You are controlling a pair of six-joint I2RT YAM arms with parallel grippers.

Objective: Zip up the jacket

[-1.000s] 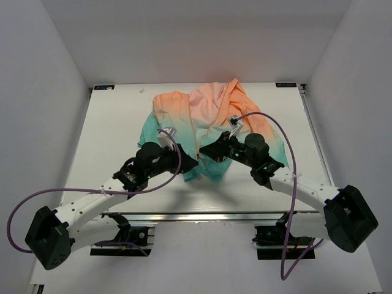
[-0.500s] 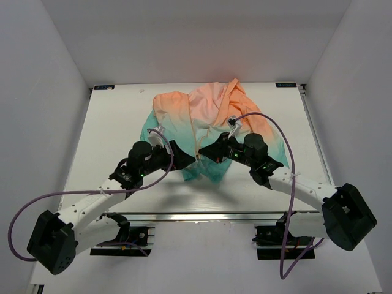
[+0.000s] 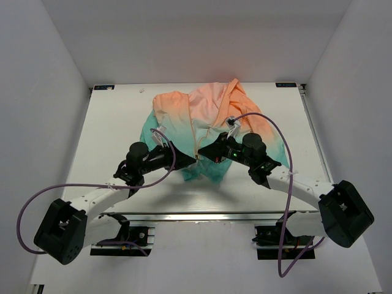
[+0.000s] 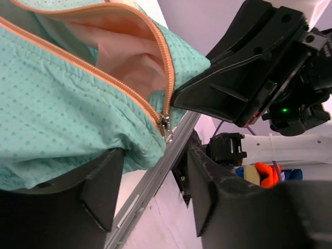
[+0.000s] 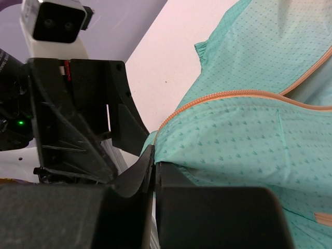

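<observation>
- The left claw (image 4: pixel 155 161) sits at the jacket's teal hem with its fingers apart. The cloth lies beyond both fingers, and the small metal slider (image 4: pixel 165 123) hangs just beyond the gap between them.
- The jacket (image 3: pixel 208 113) lies spread on the white tabletop (image 3: pixel 116 122), in the middle and toward the far side. Its peach hood is far and its teal hem near, between the two claws.
- Its orange zipper (image 4: pixel 168 67) is parted above the slider, the two rows splitting away with pale lining showing between them.
- The right claw (image 5: pixel 153 174) has its fingers pressed together, pinching the hem edge just right of the slider, close to the left claw.
</observation>
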